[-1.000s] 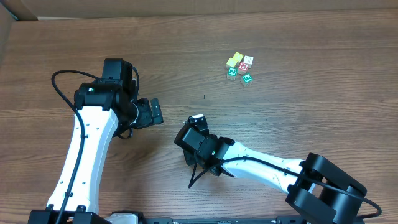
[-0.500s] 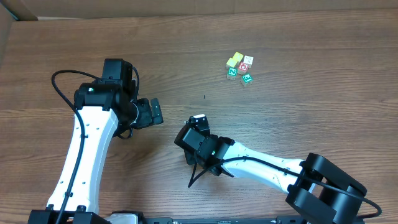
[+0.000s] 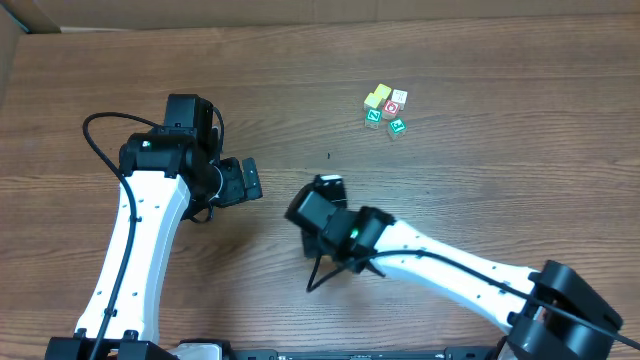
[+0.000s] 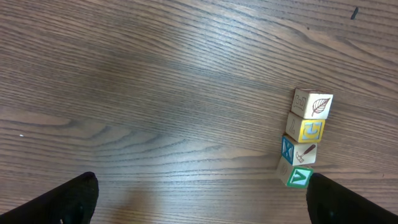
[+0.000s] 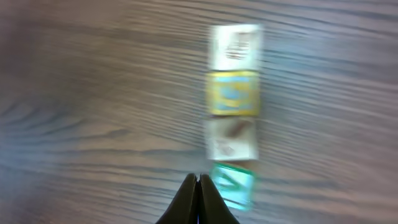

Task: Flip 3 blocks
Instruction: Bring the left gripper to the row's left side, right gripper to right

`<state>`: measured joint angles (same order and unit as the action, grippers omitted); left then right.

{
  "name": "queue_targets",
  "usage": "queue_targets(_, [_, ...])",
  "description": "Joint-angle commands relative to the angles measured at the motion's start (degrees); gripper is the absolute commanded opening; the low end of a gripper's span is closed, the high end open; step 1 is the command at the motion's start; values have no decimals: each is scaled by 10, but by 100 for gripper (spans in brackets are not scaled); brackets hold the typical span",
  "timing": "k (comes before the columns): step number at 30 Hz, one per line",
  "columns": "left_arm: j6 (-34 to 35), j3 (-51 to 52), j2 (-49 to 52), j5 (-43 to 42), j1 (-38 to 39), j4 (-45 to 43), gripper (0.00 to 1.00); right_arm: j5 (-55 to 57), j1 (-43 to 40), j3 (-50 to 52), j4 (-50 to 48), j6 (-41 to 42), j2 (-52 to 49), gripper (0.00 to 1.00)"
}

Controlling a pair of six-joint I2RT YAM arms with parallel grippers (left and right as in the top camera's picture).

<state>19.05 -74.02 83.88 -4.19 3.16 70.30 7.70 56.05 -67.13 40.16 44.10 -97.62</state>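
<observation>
blocks point(image 3: 385, 110) sit bunched toward the far edge of the table point(image 3: 520, 70), right of centre, in the overhead view. packed that close, a push would likely slide or scatter neighbours rather than tip one. the right hand point(image 3: 329, 183) lies well short of them, pinched together, holding nothing. the left hand point(image 3: 247, 180) rests farther left, empty. the left wrist view shows its fingers point(image 4: 68, 199) spread wide, touching nothing, and a row of touching blocks, a leaf-marked block point(image 4: 313, 104) at one end. the right wrist view is blurred; closed fingertips point(image 5: 198, 196) point at the green block point(image 5: 231, 183) ending the row.
</observation>
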Motion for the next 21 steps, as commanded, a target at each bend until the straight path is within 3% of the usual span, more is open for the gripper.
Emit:
queue_targets(1, [-7,0,1,5,0,-1,100,6,-48,-4,26,57,9,4])
queue_targets(10, [-6,0,1,5,0,-1,100,-49,-85,67,-52,52,-11,4])
queue_targets(15, [-7,0,1,5,0,-1,100,-34,-103,74,-37,43,-10,4])
queue_targets(21, [-7,0,1,5,0,-1,100,-149,-228,74,-41,-40,-9,4])
